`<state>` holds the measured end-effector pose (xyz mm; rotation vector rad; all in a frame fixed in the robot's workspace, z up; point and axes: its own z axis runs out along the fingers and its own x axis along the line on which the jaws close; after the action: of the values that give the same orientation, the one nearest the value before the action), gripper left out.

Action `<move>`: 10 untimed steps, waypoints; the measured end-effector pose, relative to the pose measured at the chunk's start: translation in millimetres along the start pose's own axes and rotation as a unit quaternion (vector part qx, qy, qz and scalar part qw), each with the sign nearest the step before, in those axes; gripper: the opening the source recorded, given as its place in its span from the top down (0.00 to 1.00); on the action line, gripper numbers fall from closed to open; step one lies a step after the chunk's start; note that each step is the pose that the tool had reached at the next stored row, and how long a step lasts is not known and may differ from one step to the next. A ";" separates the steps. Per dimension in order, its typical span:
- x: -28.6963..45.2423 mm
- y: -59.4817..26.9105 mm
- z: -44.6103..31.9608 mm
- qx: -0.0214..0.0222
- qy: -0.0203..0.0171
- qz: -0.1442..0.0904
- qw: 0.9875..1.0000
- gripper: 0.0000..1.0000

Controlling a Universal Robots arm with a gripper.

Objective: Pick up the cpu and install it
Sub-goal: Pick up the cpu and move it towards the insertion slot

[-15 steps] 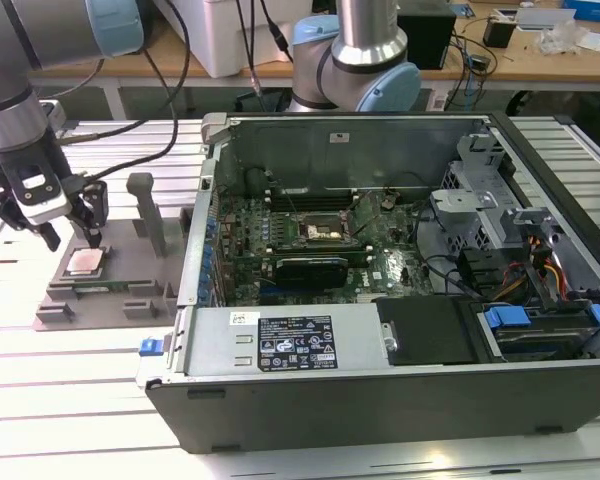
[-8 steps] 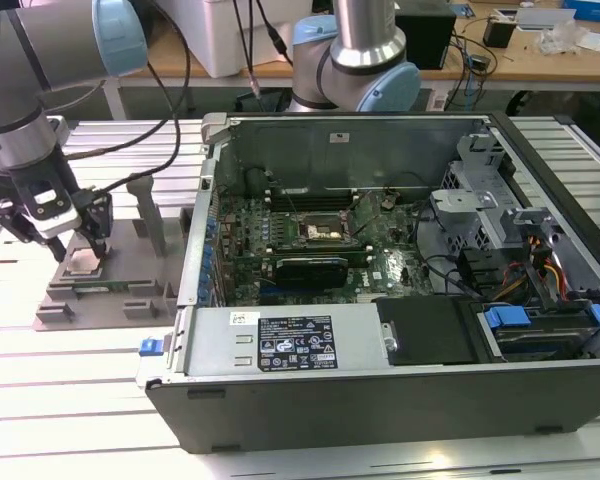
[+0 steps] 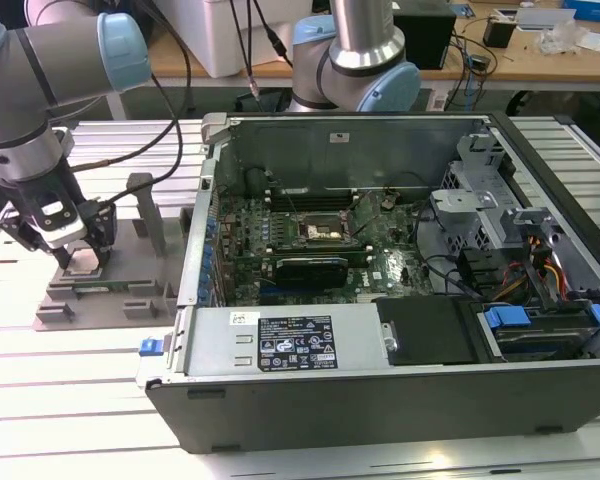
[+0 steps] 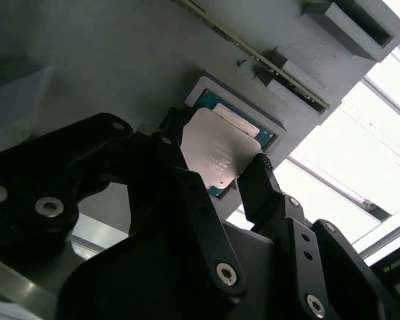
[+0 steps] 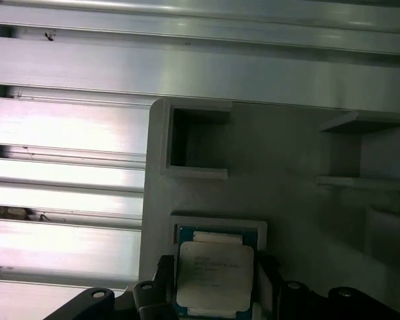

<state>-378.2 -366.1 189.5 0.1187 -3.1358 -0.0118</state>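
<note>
The gripper (image 3: 80, 255) was down over a grey parts fixture (image 3: 100, 290) at the exterior view's left, on the slatted aluminium desk (image 3: 80, 400). In both wrist views the cpu (image 4: 217, 150) (image 5: 215, 277) lay flat in a shallow square recess of that fixture, silver-grey top upward, with a thin rim of its green board showing around the metal. The black fingers (image 4: 257, 173) were closed against two opposite sides of the cpu, one on each side, and the chip sat level in its recess.

Right beside the fixture, toward the exterior view's right, the open computer case (image 3: 380, 390) lay on its side. Inside it the motherboard (image 3: 280, 235) carried the square socket (image 3: 325, 228), and a long black expansion card (image 3: 310, 267) sat just below the socket.
</note>
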 end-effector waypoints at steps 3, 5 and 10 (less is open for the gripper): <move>0.0 0.0 0.1 0.000 0.000 0.000 1.000 0.40; 0.0 0.0 0.2 0.000 0.000 0.000 1.000 0.46; -0.2 0.1 -2.2 0.000 -0.001 0.000 1.000 0.46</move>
<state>-378.0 -366.0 191.7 0.1184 -3.1370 -0.0128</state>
